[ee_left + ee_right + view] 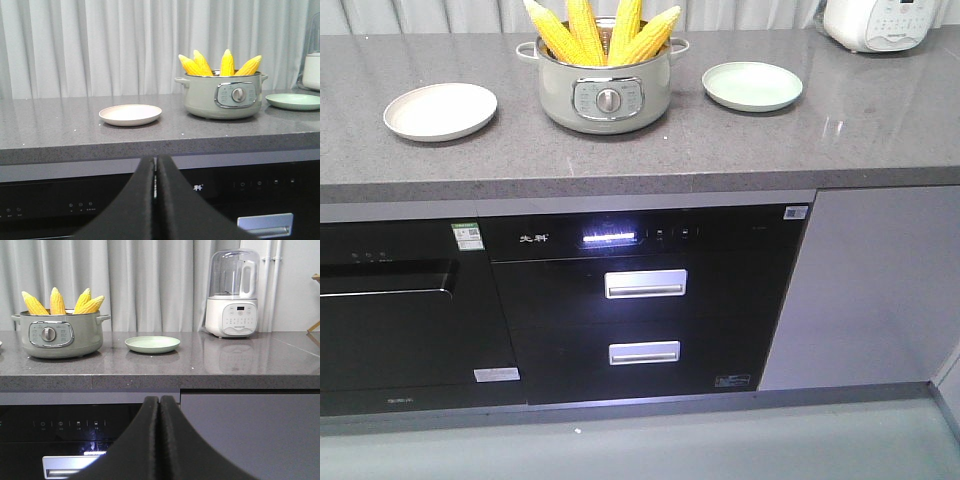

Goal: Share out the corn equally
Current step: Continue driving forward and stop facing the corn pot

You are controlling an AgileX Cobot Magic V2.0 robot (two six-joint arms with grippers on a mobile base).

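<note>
Several yellow corn cobs (603, 32) stand upright, tips up, in a pale green electric pot (607, 92) at the back middle of the grey counter. The corn (220, 63) and the pot (222, 95) also show in the left wrist view, and the corn (60, 302) in the right wrist view. A cream plate (440, 110) lies left of the pot, a green plate (752, 85) right of it. My left gripper (155, 162) and my right gripper (159, 402) are both shut and empty, low in front of the counter's edge, far from the corn. Neither arm shows in the front view.
A white blender (233, 295) stands on the counter at the far right, also seen as a white appliance (888, 22) in the front view. Below the counter are a black drawer unit (645, 300) with two silver handles and a black oven (405, 315). Curtains hang behind.
</note>
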